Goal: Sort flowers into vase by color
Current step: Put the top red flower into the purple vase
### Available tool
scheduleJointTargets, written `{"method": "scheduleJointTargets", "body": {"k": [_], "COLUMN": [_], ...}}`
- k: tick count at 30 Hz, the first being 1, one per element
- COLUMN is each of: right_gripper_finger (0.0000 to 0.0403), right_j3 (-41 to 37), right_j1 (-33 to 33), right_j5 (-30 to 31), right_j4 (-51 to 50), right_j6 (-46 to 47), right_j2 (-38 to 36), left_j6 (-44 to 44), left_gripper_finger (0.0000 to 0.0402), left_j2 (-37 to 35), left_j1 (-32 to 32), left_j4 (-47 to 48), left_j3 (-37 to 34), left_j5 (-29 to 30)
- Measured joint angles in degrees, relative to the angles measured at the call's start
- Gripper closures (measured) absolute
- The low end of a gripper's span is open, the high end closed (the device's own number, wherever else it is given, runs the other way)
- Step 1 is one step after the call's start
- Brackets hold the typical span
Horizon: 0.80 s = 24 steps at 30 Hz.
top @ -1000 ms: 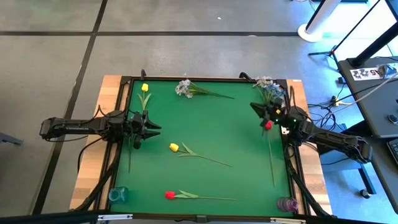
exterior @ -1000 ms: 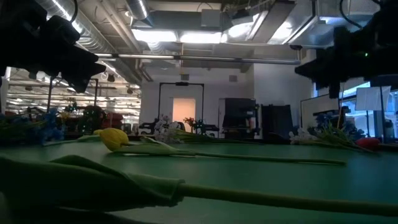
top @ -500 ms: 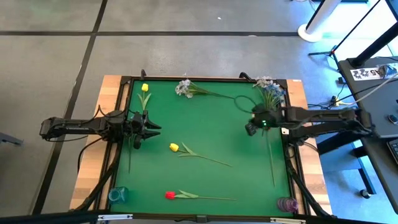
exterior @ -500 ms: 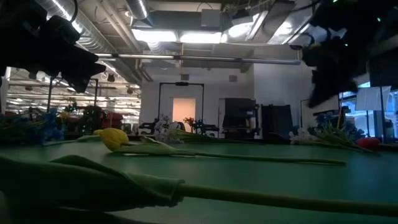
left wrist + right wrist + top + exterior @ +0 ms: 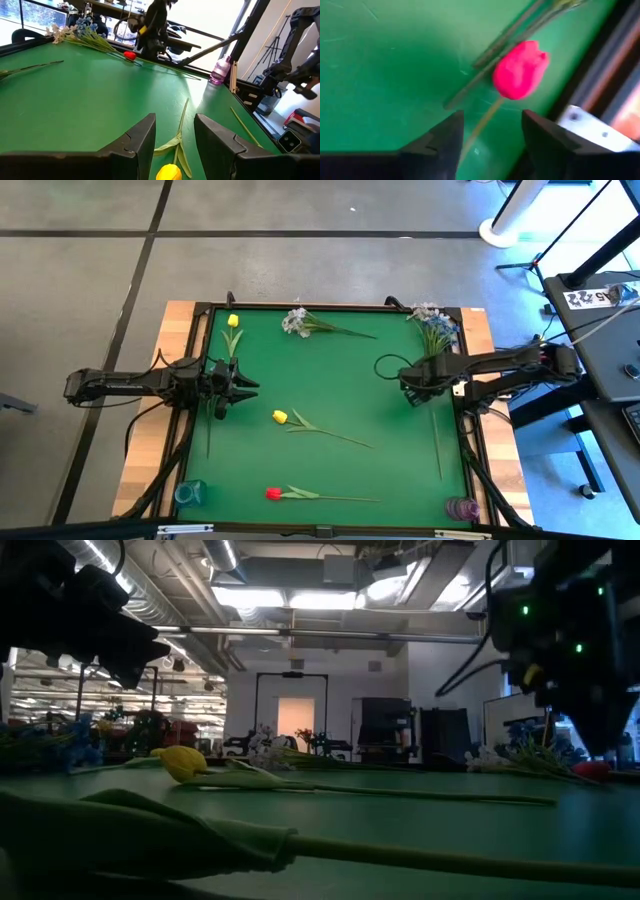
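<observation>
Approach step: right end effector (image 5: pixel 412 385), fingers spread and empty, hovers over the red artificial tulip (image 5: pixel 521 70) near the green surface's (image 5: pixel 340 385) right edge; next, lower and close on its stem.

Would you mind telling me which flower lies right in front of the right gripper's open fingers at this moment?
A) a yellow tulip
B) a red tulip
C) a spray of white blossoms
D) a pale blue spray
B: in the right wrist view, the red tulip lies on the green mat just beyond the right gripper, its stem running toward the gap between the open fingers.
</observation>
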<state>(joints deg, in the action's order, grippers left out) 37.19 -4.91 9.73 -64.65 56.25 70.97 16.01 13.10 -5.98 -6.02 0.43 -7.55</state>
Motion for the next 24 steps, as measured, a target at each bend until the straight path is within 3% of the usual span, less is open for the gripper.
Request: {"method": "scheduleJointTargets", "body": {"k": [5, 11, 16, 24], "right_gripper_finger": [0.0169, 0.0195, 0.0251, 0.0388], "right_j3": [-4.66, -6.21, -6.32, -4.82], "right_j1": [-0.91, -4.63, -5.55, -5.44], "right_j5": [-2.41, -2.48, -4.41, -3.38], "right_j4": [5.94, 6.62, 8.52, 9.05], "right_j6": [0.70, -2.41, -6.77, -9.33], "right_j2": [3.22, 5.94, 6.08, 5.45], "left_j6": [0.00, 0.00, 0.00, 0.00], "left_gripper_finger": [0.0269, 0.0269, 0.0269, 0.0269], "left_j2": [0.02, 0.02, 0.00, 0.00], "left_j1": [0.00, -0.02, -0.01, 0.00], "left_j4": [0.00, -0.02, -0.02, -0.02], "left_j3": [0.00, 0.00, 0.00, 0.00], "left_j5": [0.00, 0.02, 0.02, 0.00]}}
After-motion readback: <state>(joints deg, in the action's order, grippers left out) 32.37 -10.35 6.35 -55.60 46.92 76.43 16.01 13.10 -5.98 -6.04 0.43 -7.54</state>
